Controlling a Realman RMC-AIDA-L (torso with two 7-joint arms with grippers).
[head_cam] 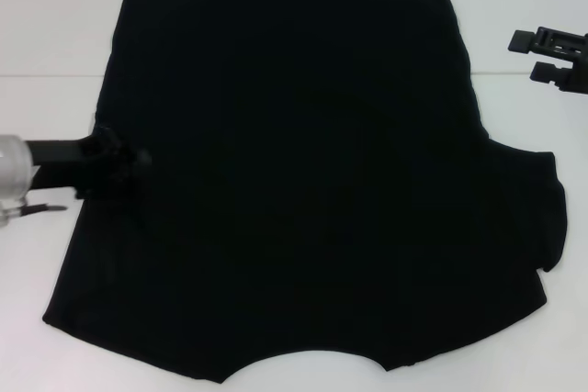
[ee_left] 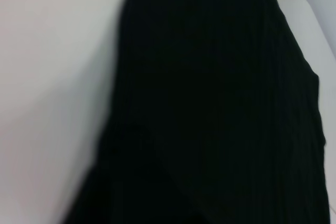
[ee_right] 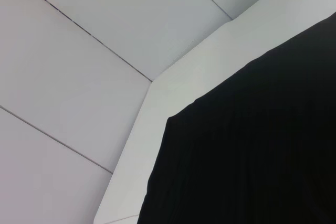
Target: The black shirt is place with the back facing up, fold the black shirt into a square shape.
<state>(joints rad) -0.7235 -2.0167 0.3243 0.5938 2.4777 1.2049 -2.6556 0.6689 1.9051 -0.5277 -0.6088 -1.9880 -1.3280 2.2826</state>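
Note:
The black shirt [head_cam: 294, 162] lies spread flat on the white table [head_cam: 55, 319], its curved neckline toward me at the near edge. One short sleeve [head_cam: 544, 218] sticks out on the right; none shows on the left side. My left gripper [head_cam: 118, 164] sits at the shirt's left edge, about mid-height, dark against the dark cloth. My right gripper [head_cam: 533, 55] hangs open beyond the shirt's far right corner, holding nothing. The left wrist view shows the black shirt [ee_left: 220, 103] with white table on both sides. The right wrist view shows a corner of the black shirt [ee_right: 252, 145].
The white table's far edge [ee_right: 157, 82] runs close behind the shirt's hem, with pale panelled surface past it. Bare table shows on both sides of the shirt and in a narrow strip in front of the neckline.

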